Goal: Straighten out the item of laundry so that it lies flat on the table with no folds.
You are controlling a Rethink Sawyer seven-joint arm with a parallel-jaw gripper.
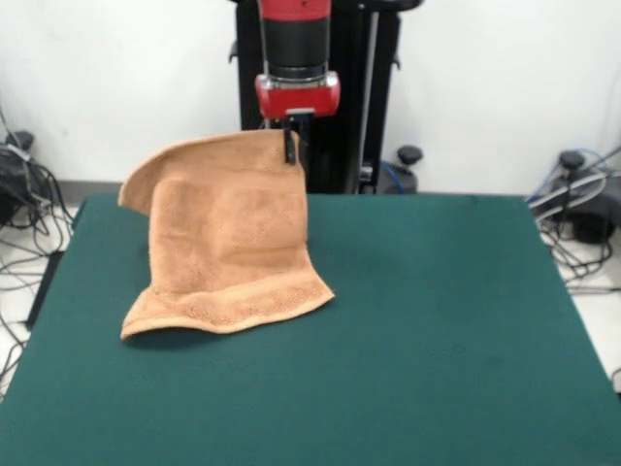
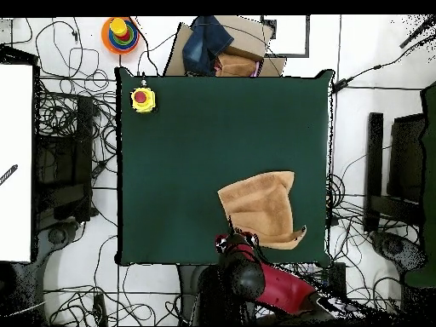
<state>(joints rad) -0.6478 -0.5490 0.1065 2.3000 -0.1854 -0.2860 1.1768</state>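
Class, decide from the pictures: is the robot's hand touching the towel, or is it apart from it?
Touching. In the front view the hand pinches the towel's top corner and holds it raised, while the lower hem rests on the table.

I see the towel (image 2: 258,207) rumpled nr the table (image 2: 187,145) edge closest to robot base, one side curled up. Arm (image 2: 260,281) overlaps its corner; gripper hidden. Yellow box w/ red button (image 2: 142,99) at far corner.
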